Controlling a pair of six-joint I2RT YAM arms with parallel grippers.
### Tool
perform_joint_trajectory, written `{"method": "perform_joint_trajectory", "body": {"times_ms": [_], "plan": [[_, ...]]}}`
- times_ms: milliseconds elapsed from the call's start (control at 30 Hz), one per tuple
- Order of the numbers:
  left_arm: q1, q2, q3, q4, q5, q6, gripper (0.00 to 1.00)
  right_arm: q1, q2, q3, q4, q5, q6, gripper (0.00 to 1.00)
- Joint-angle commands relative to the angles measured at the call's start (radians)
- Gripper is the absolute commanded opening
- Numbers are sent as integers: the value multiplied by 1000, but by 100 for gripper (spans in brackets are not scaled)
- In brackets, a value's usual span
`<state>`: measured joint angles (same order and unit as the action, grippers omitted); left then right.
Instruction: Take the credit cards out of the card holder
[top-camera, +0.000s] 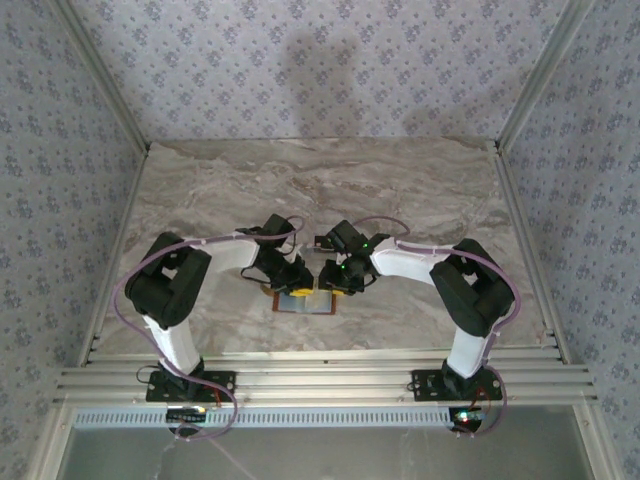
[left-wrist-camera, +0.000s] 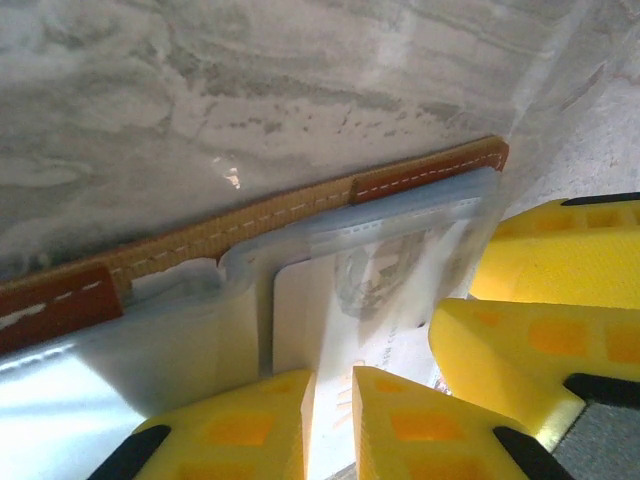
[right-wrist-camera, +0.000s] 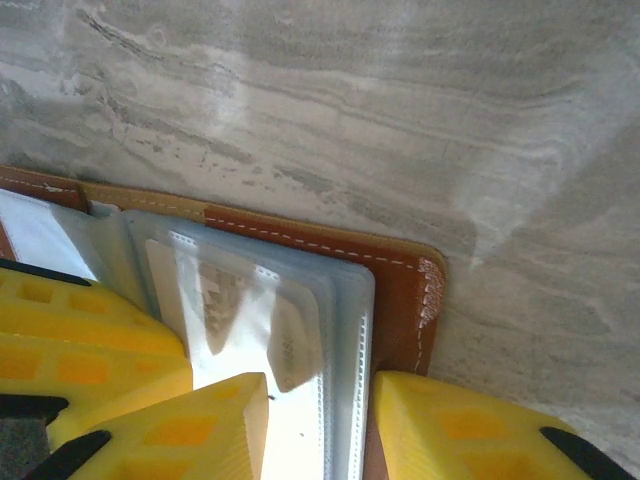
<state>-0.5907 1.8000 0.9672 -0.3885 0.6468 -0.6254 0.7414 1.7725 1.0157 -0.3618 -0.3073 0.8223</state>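
- Top view: a flat orange-brown leather card holder (top-camera: 303, 302) lies open on the grey-veined marble table (top-camera: 330, 190), near-centre, btw. the two arms. The left gripper (top-camera: 296, 283) is over its left half and the right gripper (top-camera: 338, 285) over its right half. Both point down at it.
- Left wrist view: the card holder's far edge is a tan woven spine strip w/ darker smooth leather at each end and white stitching. Inside is a stack of clear, glossy plastic sleeves (left-wrist-camera: 400, 225) w/ rounded corners. A thin rectangular whitish card (left-wrist-camera: 296, 310) sits in a sleeve. Its near end runs into the slim gap btw. the left gripper's yellow, square-dimpled fingers (left-wrist-camera: 240, 430). Those fingers are nearly together; can't tell if they actually pinch it.
- Right wrist view: the rounded, stitched right corner of the leather cover lies flat on the marble. The right gripper's yellow fingers (right-wrist-camera: 470, 430) stand apart, straddling the sleeves' right edge, one over the sleeves and the other over the leather border. A card w/ brownish print (right-wrist-camera: 225, 295) shows through the top sleeve, pocketed.
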Motion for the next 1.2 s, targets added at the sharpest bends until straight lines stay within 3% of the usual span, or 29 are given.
{"method": "perform_joint_trajectory", "body": {"times_ms": [0, 367, 867, 1167], "plan": [[1, -19, -5, -82, -74, 33, 21, -11, 12, -13, -79, 59, -10, 38], [8, -44, 12, -130, -101, 55, 22, 8, 45, 47, -188, 150, -53, 35], [10, -27, 19, -113, -98, 36, 28, 10, 45, 56, -188, 131, -58, 32], [11, 18, -12, -33, -30, 21, 28, 9, 47, 53, -177, 121, -56, 32]]}}
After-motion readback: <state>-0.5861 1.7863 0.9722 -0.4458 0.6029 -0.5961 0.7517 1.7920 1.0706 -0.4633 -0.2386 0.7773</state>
